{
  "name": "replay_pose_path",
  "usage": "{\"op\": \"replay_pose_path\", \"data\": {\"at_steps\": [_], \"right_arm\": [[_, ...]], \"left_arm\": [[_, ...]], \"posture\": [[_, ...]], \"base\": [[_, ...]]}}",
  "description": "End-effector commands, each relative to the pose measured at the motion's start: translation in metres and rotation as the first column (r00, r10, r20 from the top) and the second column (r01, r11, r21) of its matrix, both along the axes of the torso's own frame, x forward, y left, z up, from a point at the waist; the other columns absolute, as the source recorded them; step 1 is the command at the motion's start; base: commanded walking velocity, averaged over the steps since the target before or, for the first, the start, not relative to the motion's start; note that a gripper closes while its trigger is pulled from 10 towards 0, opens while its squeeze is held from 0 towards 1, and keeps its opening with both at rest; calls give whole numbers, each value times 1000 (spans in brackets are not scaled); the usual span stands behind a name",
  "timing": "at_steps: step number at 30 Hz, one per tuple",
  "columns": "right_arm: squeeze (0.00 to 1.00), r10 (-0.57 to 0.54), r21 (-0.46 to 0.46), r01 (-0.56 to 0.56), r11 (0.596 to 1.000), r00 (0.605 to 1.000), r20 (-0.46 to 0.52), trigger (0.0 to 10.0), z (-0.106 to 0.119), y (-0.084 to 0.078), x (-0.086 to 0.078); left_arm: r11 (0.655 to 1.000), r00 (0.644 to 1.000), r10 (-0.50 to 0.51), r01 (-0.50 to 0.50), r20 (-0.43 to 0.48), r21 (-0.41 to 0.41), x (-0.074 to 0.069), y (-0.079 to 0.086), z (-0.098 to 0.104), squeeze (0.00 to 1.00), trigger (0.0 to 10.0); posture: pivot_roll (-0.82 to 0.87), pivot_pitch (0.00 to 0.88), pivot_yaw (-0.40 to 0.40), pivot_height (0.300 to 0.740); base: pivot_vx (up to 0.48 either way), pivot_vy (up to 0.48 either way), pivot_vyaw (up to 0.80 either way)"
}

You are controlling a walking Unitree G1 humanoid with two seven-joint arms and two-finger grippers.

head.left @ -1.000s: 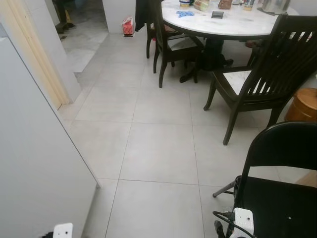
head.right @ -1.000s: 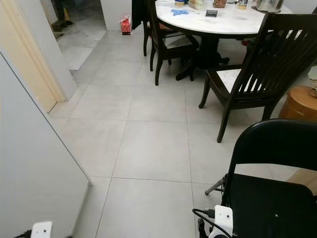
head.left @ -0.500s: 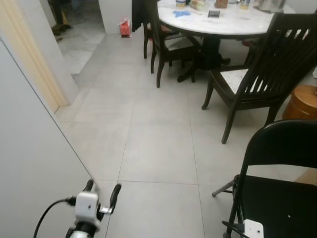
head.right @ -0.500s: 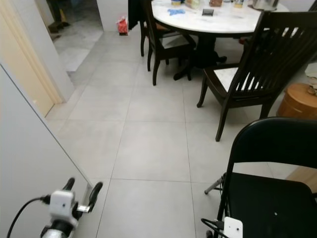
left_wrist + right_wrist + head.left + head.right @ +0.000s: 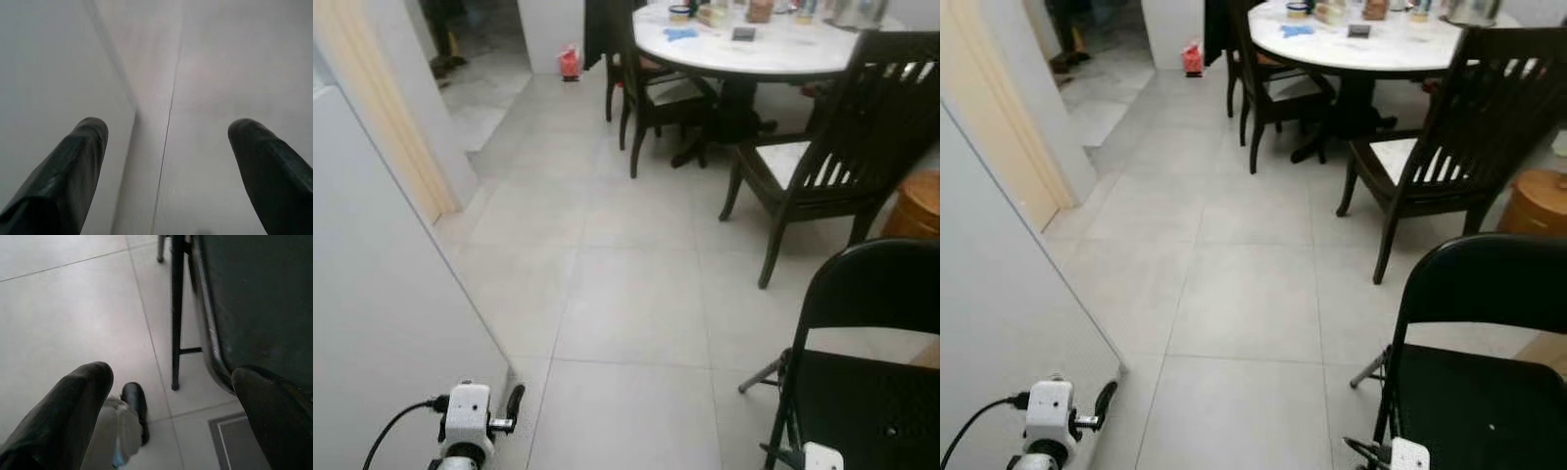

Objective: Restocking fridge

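The left gripper (image 5: 164, 147) is held spread and empty at the edge of the white fridge door (image 5: 382, 294), seemingly to catch it. The right gripper (image 5: 171, 396) is carried low beside the black folding chair (image 5: 871, 372), likewise spread and empty.

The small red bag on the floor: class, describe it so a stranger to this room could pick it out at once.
Start at the round white table at the far end of the tiled floor. Look past the dark wooden chair on its left side, to the foot of the white wall. The red bag sits there, the one bright red thing among greys, whites and dark wood.
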State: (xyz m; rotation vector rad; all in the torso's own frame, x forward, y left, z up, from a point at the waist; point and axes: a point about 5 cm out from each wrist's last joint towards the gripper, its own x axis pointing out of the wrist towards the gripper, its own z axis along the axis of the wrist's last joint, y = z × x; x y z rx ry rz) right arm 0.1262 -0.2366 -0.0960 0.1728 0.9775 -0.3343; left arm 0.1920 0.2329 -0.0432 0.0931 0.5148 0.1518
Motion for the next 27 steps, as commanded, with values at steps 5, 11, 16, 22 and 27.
{"op": "replay_pose_path", "data": {"at_steps": [5,11,16,22,27], "right_arm": [[0,25,29,-25,999,999,-29,10000,-5,9,-8],[0,28,45,-26,999,999,-39,10000,-6,12,-10],[0,54,56,-51,997,997,-54,10000,-7,16,-10],[0,81,56,-79,995,996,-48,10000,-7,17,-7],[0,87,57,-85,995,995,-49,10000,-7,18,-7]], "left_arm": [[997,924,65,-71,-378,-1,-47,15,-38,0,10000],[996,887,86,-75,-454,42,-49,17,-42,0,10000],[993,896,102,-115,-432,-3,-36,7,-41,0,10000],[996,874,46,-75,-484,-40,-44,-2,-47,0,10000],[996,860,44,-75,-508,-41,-51,-1,-50,0,10000]], "posture": [[-122,0,21,740],[-116,0,20,740],[-121,0,24,740],[-125,0,33,740],[-113,0,30,740]], "base": [[0,0,0],[0,0,0],[0,0,0],[0,0,0],[0,0,0]]}}
